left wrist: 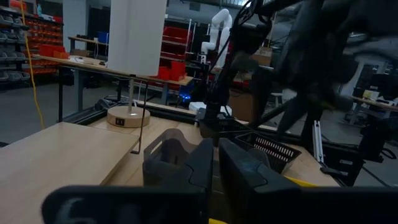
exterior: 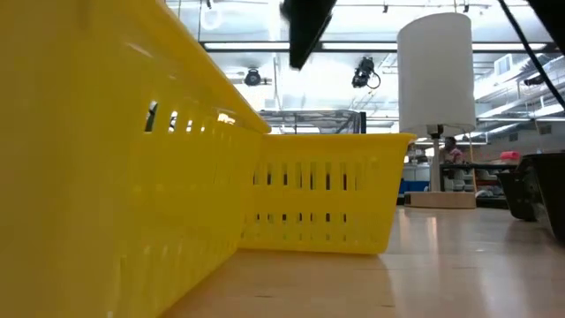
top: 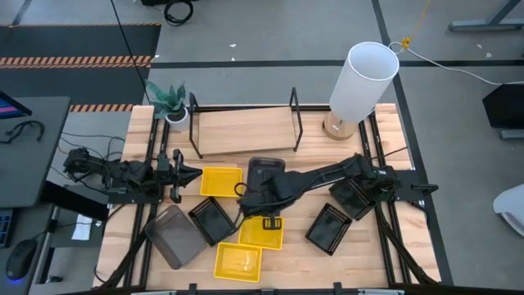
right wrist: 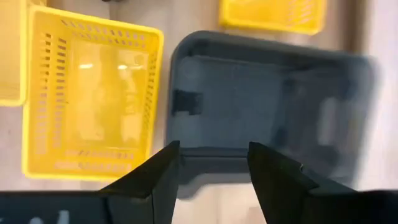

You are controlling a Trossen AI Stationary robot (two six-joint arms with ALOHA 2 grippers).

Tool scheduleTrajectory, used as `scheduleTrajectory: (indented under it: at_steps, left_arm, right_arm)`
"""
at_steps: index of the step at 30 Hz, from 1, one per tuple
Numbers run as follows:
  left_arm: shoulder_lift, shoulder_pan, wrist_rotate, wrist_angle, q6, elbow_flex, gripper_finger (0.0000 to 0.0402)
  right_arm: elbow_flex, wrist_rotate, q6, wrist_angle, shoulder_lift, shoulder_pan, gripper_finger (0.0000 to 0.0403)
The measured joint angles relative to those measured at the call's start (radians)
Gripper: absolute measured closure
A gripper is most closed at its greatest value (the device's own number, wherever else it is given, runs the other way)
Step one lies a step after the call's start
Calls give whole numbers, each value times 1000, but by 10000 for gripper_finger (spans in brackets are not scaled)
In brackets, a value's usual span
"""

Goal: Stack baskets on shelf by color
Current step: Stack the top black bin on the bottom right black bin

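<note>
Partly open, the right pincer [right wrist: 211,165] hangs well above the right rim of a dark grey basket [right wrist: 267,99], pinching nothing. That basket lies flat on the counter [top: 385,246], just in front of the shelf [top: 241,129], with a yellow basket [right wrist: 90,102] beside it. Other yellow and black baskets lie scattered nearer the front edge. At the counter's left side, the left pincer [top: 190,174] waits, pressed together.

Shelf [top: 246,131] board lies bare between its wire frames [top: 295,119]
</note>
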Motion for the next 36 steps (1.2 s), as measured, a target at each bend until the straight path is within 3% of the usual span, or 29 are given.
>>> scheduleTrajectory:
  at_steps: [4,8,19,28,36]
  left_arm:
    - [0,0,0,0,0,0,368]
    - [0,0,0,0,0,0,373]
    - [0,0,0,0,0,0,368]
    - [0,0,0,0,0,0,369]
    - [0,0,0,0,0,0,370]
  right_arm:
    - [-9,8,6,-21,-47,19,227]
    - [-110,6,97,-24,-114,48,238]
    - [-603,-205,384,181,-280,73,245]
    - [-897,-210,459,155,-440,-20,245]
    - [-1229,-257,726,257,-695,-100,245]
